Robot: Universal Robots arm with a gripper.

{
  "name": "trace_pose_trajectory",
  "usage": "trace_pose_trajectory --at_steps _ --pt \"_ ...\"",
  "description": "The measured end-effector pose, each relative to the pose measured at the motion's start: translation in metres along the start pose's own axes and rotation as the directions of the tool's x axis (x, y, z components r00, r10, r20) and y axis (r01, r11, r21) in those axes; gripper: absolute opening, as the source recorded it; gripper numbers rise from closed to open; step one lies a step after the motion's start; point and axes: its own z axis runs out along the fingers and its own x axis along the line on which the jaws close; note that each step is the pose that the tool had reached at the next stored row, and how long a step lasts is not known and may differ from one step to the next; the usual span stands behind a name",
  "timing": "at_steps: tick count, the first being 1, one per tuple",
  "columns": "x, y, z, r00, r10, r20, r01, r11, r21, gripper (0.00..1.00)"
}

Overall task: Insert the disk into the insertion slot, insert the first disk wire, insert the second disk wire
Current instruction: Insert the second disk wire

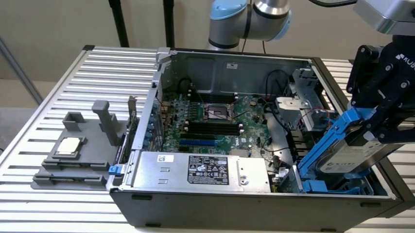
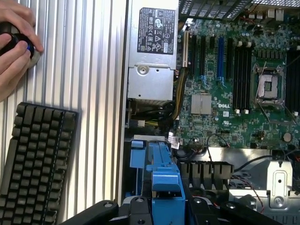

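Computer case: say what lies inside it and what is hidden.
Motherboard, power supply, and the tilted disk in the hand. The disk covers much of the slot below.

The exterior view looked obliquely down into the open dark grey computer case [image 1: 259, 206] from middling range. The wrist view, above the black hand [image 2: 166, 205], looked straight down, closer. Both shared the green motherboard [image 1: 254, 114] [image 2: 220, 110] and silver power-supply box [image 1: 155, 171] [image 2: 150, 79].

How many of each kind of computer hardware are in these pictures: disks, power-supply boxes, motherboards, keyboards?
disk: 1
power-supply box: 1
motherboard: 1
keyboard: 1
Total: 4
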Motion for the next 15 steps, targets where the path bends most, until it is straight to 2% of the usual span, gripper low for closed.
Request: trace_pose_trajectory --at_steps 9,15 --pt "0.0013 0.0001 0.0042 1.0000 0.000 0.0057 0.000 1.0000 0.0001 0.32" --pt "0.0016 0.0001 0.0081 0.9999 0.000 0.0139 0.000 1.0000 0.0003 0.32"
